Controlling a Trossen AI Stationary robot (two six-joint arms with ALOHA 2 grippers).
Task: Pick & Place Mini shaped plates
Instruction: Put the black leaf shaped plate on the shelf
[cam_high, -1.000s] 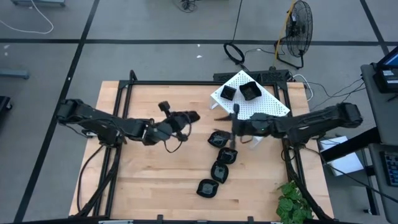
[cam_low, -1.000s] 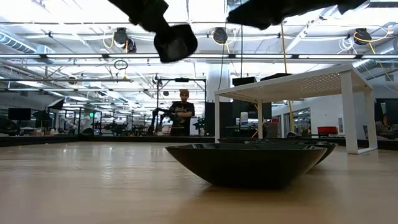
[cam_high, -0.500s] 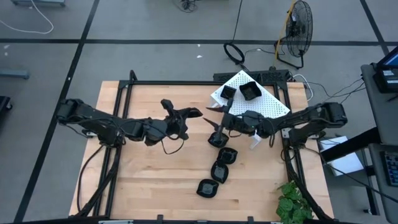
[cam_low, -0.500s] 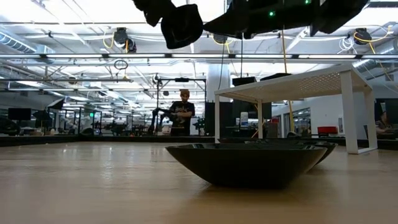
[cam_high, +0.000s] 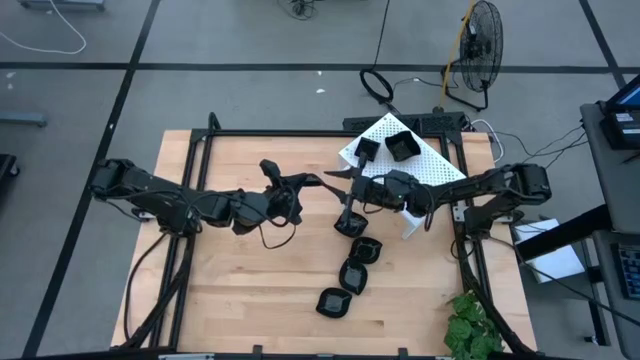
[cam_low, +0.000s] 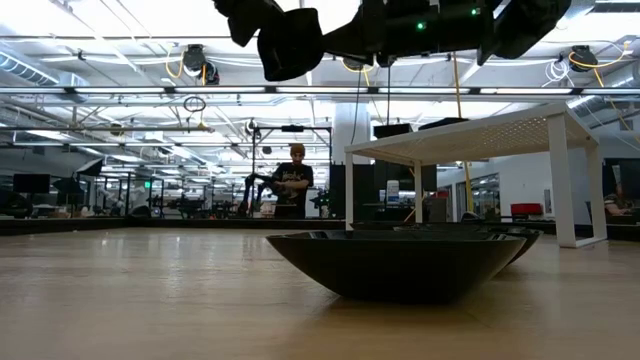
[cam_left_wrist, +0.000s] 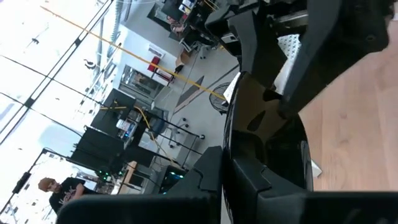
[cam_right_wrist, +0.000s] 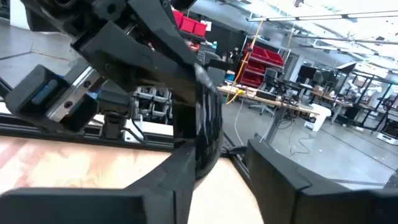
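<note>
1. Mid-air handover: the left gripper (cam_high: 305, 183) is clamped on a mini plate (cam_high: 312, 180) above the table's middle.
2. The right gripper (cam_high: 340, 178) meets it, fingers straddling the plate's rim, not yet pinched.
3. Next, I'd judge: right closes, left releases, then carries toward the white rack (cam_high: 437, 160).

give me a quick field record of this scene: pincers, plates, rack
left pincer: raised over the table's middle, shut on a mini plate held on edge
right pincer: meets the left one in mid-air, its fingers on either side of that same plate, not clearly clamped
plates on table: four in a slanting row near the right arm
plates on rack: two on top of the white perforated rack
table: light wood, dark frame rails
background: a person stands far behind in the low view
</note>
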